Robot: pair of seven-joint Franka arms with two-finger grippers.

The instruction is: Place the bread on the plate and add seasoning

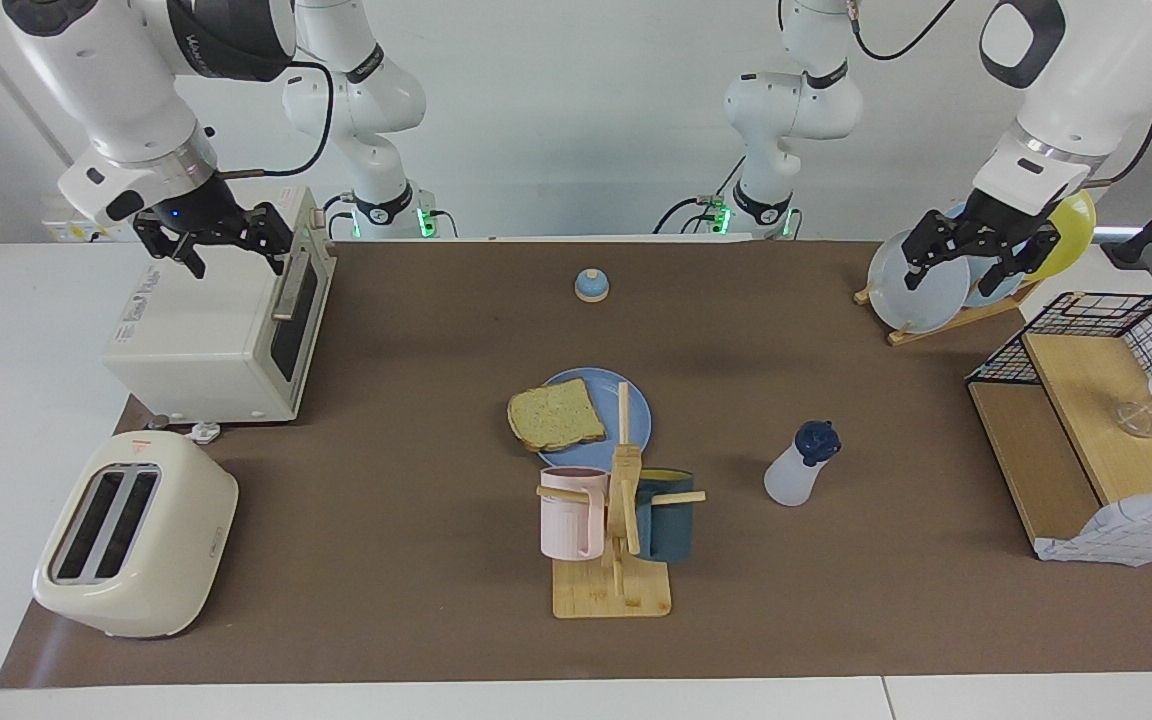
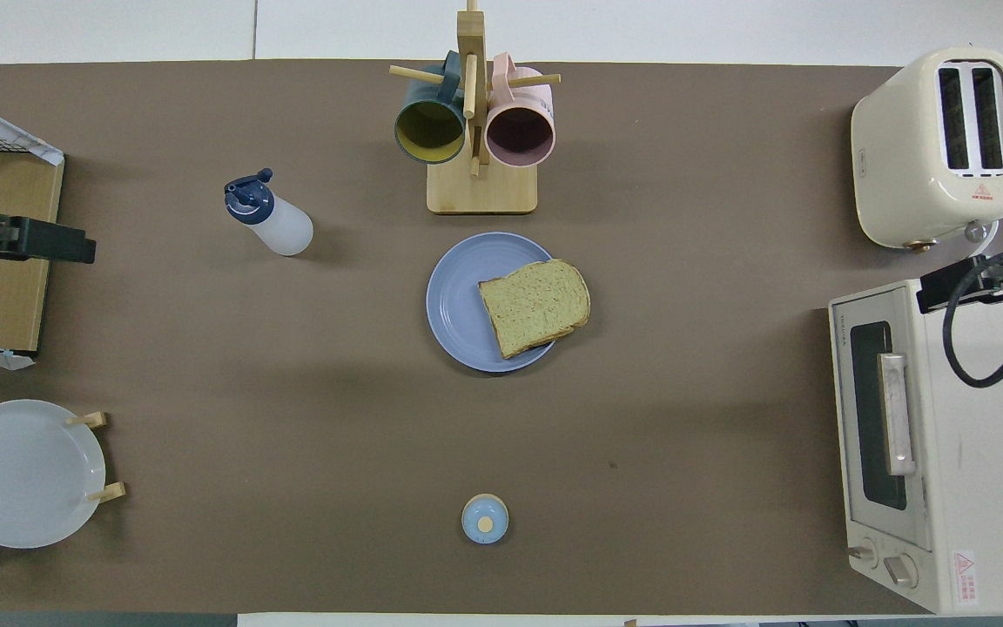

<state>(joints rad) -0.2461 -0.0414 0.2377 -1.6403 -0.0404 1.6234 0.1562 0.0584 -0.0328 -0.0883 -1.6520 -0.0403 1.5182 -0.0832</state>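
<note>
The left claw (image 1: 971, 262) is hanging wide open with nothing in it, up over the left arm's end of the table. The right claw (image 1: 216, 240) is also gaping open and holding nothing, and it is waiting over the little oven (image 1: 206, 330).

The bread (image 1: 556, 415) is lying on the blue plate (image 1: 636, 410), with one corner poking out over the rim toward the right arm's end. The seasoning bottle (image 1: 801, 465) is standing upright on the brown mat, near the plate, toward the left arm's end and a bit farther from the robots.

It looks like the bread step is finished, so only the seasoning is left, if any is still needed. To do that well, the left claw is going to need to come down around the fat white middle of the bottle, not the dark cap, and keep it upright until it is over the bread.

There is plenty of bare mat around the bottle. The tight spot is the wooden mug stand (image 1: 616, 530), just beside the plate, with pegs sticking out. Coming from the robots' side looks safest.
</note>
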